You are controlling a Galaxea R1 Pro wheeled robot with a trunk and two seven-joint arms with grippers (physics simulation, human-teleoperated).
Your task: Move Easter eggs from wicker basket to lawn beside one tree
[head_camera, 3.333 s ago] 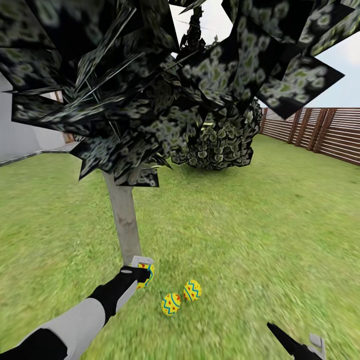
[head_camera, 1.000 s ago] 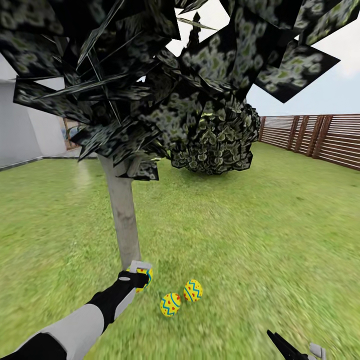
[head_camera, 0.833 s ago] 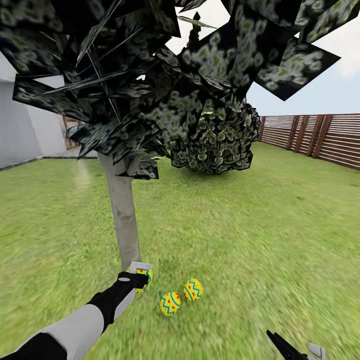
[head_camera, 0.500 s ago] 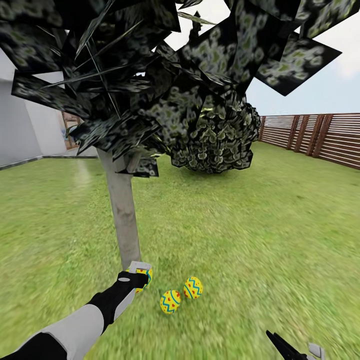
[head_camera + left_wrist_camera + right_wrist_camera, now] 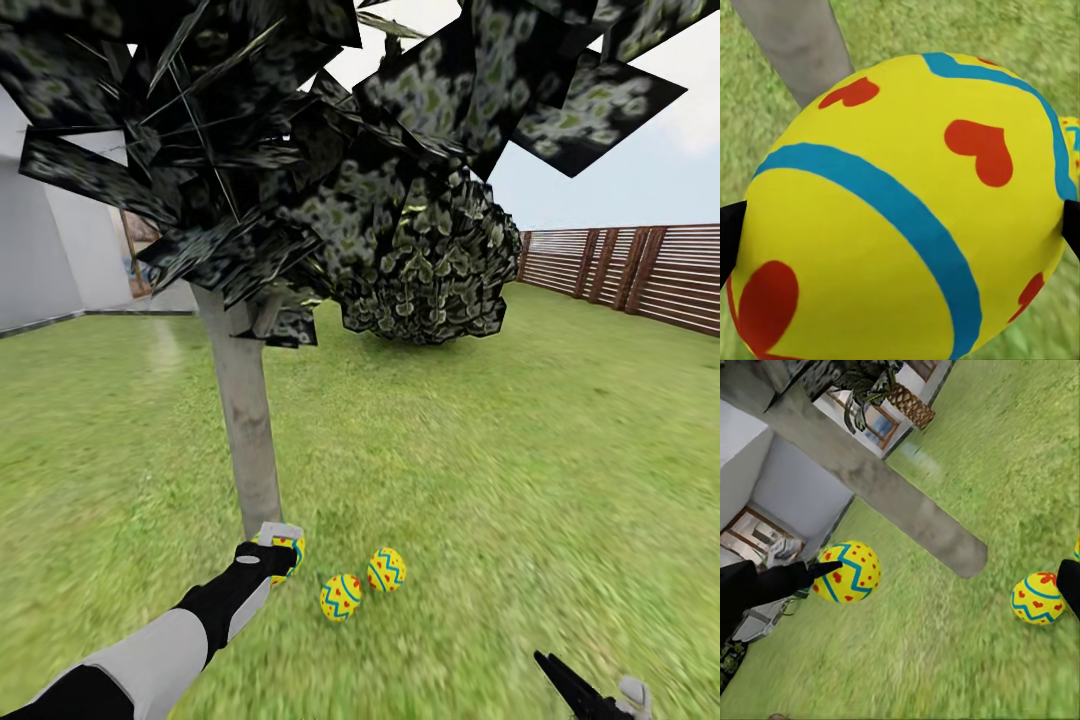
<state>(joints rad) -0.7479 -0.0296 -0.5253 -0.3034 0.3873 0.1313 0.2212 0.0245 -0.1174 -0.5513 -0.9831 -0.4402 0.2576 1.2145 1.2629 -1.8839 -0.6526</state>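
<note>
Two yellow Easter eggs (image 5: 341,597) (image 5: 386,569) with blue zigzags lie side by side on the lawn (image 5: 480,470), just right of the tree's pale grey trunk (image 5: 245,420). My left gripper (image 5: 284,547) is at the foot of that trunk, shut on the third egg (image 5: 294,556). In the left wrist view this egg (image 5: 907,217) sits between both black fingertips (image 5: 727,234), with the trunk (image 5: 795,37) just behind. The right wrist view shows the held egg (image 5: 847,571), the trunk (image 5: 870,487) and one lying egg (image 5: 1039,598). My right gripper (image 5: 596,692) hangs open and empty, low on the right.
The tree's dark angular crown (image 5: 250,130) hangs low overhead. A dense shrub (image 5: 430,270) stands behind, a brown slatted fence (image 5: 630,270) runs along the right, and a white house wall (image 5: 40,260) is at the left. A palm with a rough, patterned trunk stands by the house.
The head view has shifted slightly. My left gripper stays at the trunk's foot, shut on its egg. The two eggs on the grass have not moved.
</note>
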